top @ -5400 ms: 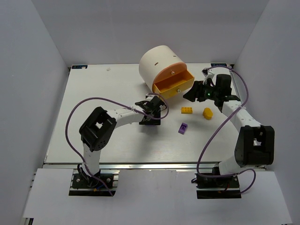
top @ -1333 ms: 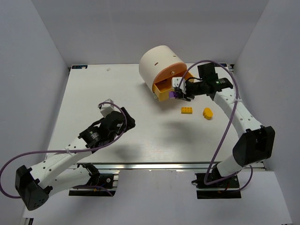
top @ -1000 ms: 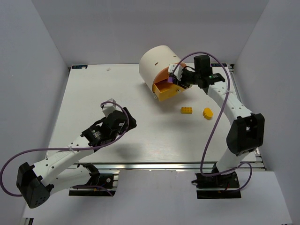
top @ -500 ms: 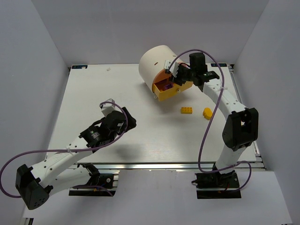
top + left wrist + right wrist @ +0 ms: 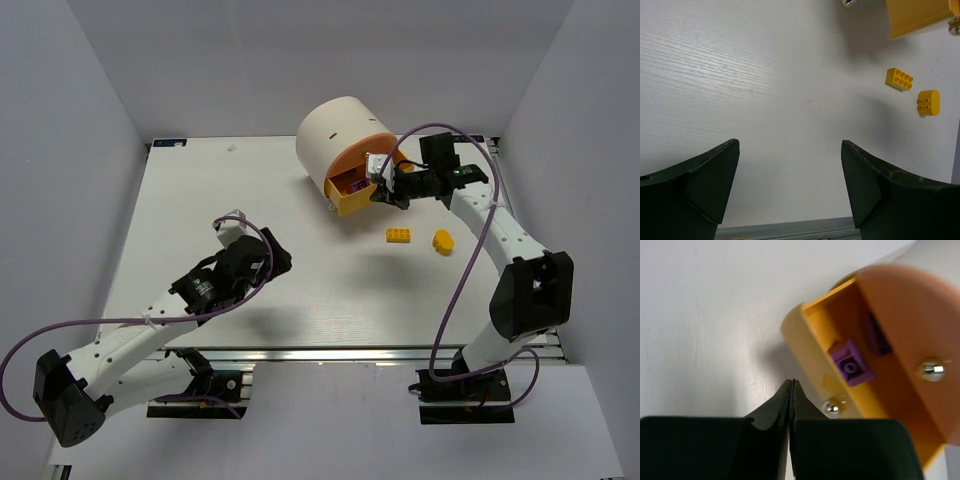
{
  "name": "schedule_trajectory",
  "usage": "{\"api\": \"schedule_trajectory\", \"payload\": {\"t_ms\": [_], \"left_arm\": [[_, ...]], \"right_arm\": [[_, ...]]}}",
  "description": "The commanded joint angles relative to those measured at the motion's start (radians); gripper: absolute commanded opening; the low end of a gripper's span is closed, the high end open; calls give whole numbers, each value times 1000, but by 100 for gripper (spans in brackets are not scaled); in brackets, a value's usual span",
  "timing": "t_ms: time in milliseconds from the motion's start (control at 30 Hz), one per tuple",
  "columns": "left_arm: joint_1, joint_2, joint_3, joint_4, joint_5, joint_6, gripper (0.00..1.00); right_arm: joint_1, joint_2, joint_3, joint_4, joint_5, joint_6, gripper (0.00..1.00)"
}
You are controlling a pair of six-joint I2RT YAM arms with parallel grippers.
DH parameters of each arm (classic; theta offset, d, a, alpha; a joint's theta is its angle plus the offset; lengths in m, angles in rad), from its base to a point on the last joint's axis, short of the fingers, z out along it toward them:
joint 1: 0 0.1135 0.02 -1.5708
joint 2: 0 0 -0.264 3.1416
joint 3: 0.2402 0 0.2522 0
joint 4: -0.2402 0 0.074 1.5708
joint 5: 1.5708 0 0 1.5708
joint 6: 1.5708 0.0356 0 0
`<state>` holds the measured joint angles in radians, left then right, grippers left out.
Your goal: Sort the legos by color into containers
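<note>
The white counter [image 5: 200, 200] carries the cream drum [image 5: 335, 130] at its far side, with the yellow drawer [image 5: 350, 195] standing open toward the near side. My left end effector [image 5: 790, 180] hangs spread wide and empty over the near left. My right end effector [image 5: 791, 390] is pinched closed on nothing, just beside the drawer's knob [image 5: 832, 407]. A purple lego [image 5: 851, 362] lies inside that drawer, so I judge purple sorted. The yellow brick [image 5: 399, 236] and the rounded yellow piece [image 5: 443, 241] lie loose right of centre, unsorted.

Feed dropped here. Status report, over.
Left end effector open, empty. Right end effector shut, empty, beside open drawer. Purple lego in drawer. Two yellow legos on table.
</note>
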<state>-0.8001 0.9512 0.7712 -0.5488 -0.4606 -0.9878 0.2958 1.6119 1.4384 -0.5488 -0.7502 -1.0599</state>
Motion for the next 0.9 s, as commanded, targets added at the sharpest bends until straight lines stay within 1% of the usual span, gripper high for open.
{"api": "schedule_trajectory", "payload": {"t_ms": [0, 33, 67, 100, 133, 167, 267, 300, 400, 467, 633, 867], "left_arm": [[2, 1, -4, 18, 4, 8, 92], [2, 4, -1, 16, 7, 11, 92], [2, 7, -1, 16, 7, 11, 92], [2, 11, 0, 16, 7, 11, 92], [2, 11, 2, 18, 7, 11, 92], [2, 12, 2, 16, 7, 9, 92], [2, 12, 4, 12, 4, 8, 92], [2, 12, 4, 10, 4, 8, 92], [2, 11, 2, 7, 2, 3, 92], [2, 9, 2, 9, -1, 5, 92], [2, 14, 5, 7, -4, 11, 92], [2, 23, 10, 4, -3, 14, 92]], "right_arm": [[11, 32, -41, -90, 52, -154, 0], [12, 55, -41, -64, 73, -137, 0], [14, 71, -39, 8, 103, -76, 0], [19, 86, -29, 41, 130, -40, 0], [31, 115, -23, 70, 185, -20, 0], [35, 127, -22, 151, 218, 36, 0], [58, 161, -29, 265, 300, 110, 0], [62, 167, -33, 329, 319, 121, 0], [92, 187, -47, 455, 429, 187, 0], [109, 206, -49, 498, 460, 202, 0], [126, 229, -49, 590, 480, 244, 0], [132, 293, -3, 621, 508, 317, 0]]}}
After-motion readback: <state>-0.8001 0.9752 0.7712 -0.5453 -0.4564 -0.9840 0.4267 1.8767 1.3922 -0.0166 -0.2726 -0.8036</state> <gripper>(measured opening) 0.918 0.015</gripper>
